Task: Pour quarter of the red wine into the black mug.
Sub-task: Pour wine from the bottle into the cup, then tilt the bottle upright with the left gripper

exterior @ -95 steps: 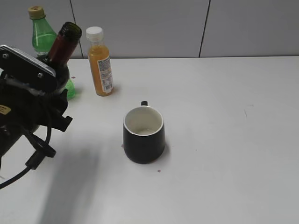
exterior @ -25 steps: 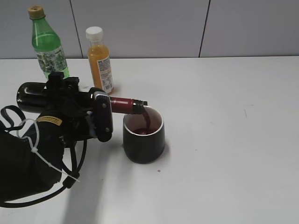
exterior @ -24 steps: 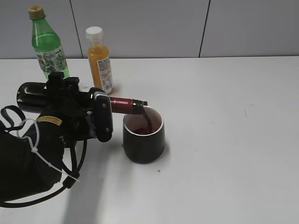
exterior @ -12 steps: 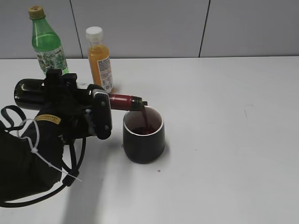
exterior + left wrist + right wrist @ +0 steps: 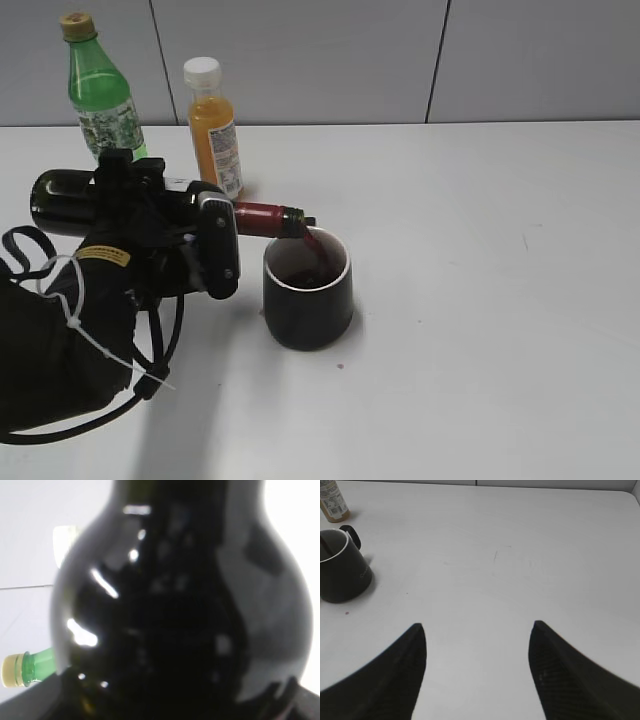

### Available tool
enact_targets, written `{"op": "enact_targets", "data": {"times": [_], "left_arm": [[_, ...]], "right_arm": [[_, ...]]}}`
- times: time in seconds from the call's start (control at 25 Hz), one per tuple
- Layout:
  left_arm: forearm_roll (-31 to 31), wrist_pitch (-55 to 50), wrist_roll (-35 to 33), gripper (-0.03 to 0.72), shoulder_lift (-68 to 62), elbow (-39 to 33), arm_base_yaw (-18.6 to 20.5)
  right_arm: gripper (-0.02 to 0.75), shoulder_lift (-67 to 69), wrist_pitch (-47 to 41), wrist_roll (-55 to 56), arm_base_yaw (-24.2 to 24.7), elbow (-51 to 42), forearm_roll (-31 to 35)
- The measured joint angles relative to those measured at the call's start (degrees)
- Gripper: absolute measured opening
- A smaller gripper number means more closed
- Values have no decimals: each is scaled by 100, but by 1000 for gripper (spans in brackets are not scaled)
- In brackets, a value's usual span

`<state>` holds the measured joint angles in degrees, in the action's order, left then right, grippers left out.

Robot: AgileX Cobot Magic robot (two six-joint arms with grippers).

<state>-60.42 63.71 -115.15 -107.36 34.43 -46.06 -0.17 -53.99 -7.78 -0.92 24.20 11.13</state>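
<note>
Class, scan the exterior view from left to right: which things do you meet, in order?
Green bottle → left gripper gripping the wine bottle lying level → orange juice bottle behind → black mug under the pouring neck → bare table.

Exterior: I look down slantwise. Left wrist: pressed against, apparently, the bottle (image 5: 175,605). Right wrist shares the mug (image 5: 342,567).
</note>
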Motion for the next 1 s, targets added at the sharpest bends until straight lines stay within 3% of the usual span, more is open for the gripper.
{"op": "enact_targets", "data": {"times": [0.28, 0.76, 1.0], "left_arm": [[24, -6, 633, 540, 0, 0, 0], [740, -511, 2909, 540, 0, 0, 0], [1004, -442, 4374, 540, 0, 0, 0]], "right_arm": [[494, 0, 0, 0, 0, 0, 0], [494, 0, 0, 0, 0, 0, 0], [494, 0, 0, 0, 0, 0, 0]]}}
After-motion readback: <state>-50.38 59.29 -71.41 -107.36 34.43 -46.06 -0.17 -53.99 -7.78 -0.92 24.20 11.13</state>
